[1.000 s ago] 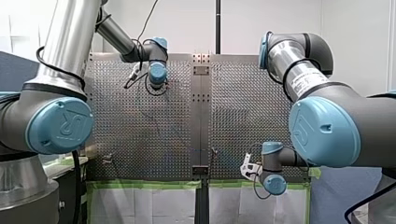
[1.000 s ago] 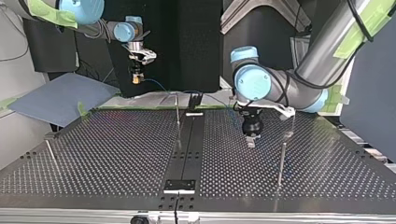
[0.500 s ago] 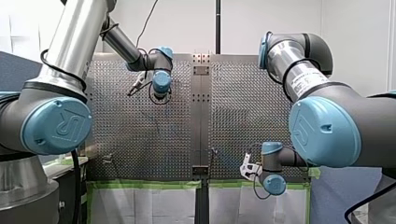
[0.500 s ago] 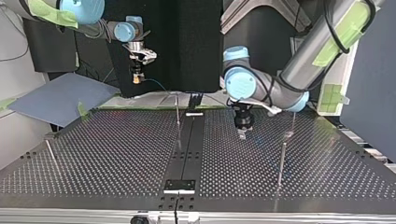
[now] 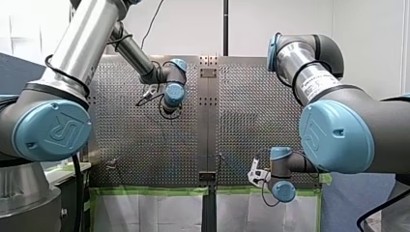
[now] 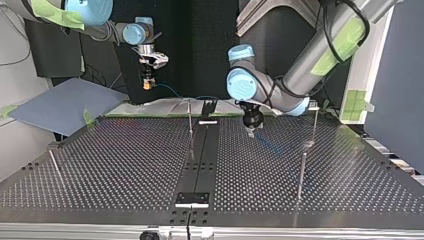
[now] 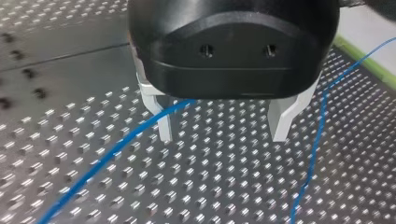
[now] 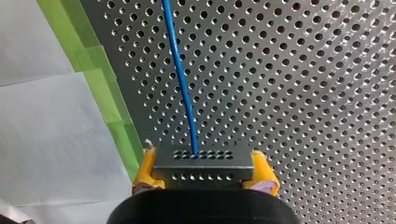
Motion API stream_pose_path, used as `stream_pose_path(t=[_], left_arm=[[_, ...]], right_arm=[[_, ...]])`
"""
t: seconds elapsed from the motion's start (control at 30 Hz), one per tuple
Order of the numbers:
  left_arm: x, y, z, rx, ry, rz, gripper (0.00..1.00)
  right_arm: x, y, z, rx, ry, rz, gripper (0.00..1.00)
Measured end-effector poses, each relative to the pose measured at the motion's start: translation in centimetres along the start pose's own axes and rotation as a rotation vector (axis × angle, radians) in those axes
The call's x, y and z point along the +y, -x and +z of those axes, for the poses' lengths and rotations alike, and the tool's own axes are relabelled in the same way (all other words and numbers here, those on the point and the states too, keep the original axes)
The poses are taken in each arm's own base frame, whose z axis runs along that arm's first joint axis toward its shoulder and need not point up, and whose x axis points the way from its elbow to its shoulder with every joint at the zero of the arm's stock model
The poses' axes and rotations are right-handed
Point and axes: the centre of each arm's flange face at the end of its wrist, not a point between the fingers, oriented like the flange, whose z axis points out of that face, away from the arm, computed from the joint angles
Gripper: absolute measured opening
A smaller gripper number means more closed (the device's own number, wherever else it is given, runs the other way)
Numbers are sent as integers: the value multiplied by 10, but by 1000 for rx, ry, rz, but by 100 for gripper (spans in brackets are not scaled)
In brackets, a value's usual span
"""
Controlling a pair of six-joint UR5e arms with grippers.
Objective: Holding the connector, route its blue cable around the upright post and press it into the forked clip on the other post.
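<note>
My right gripper (image 8: pixel 204 173) is clamped by its yellow pads (image 8: pixel 144 170) on the grey connector (image 8: pixel 204 158), held up near the green-taped edge of the bench (image 6: pixel 125 165). The blue cable (image 8: pixel 180 79) leaves the connector's face and runs out over the perforated plate. My left gripper (image 7: pixel 223 125) hangs low over the bench, its metal fingers (image 7: pixel 163 123) spread apart. One stretch of cable crosses by one finger; another passes outside the other. In the top view a thin post (image 6: pixel 190 120) stands between the two grippers.
</note>
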Motion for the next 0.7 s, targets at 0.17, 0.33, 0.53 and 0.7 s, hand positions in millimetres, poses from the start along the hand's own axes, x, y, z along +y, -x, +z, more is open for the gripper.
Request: stream_pose_path(t=[0.17,0.33,0.53,0.7], left_arm=[[-17,-12,-2,33,0,40,100],[-24,-16,-8,41,12,79,100],[-34,-18,-12,41,8,108,100],[-52,-27,-15,51,-6,152,100]], right_arm=[[0,0,0,-2,0,-1,0],[-1,0,0,-2,-2,0,0],[-2,1,-1,-1,-5,0,0],[-3,1,-1,-1,-6,0,0]])
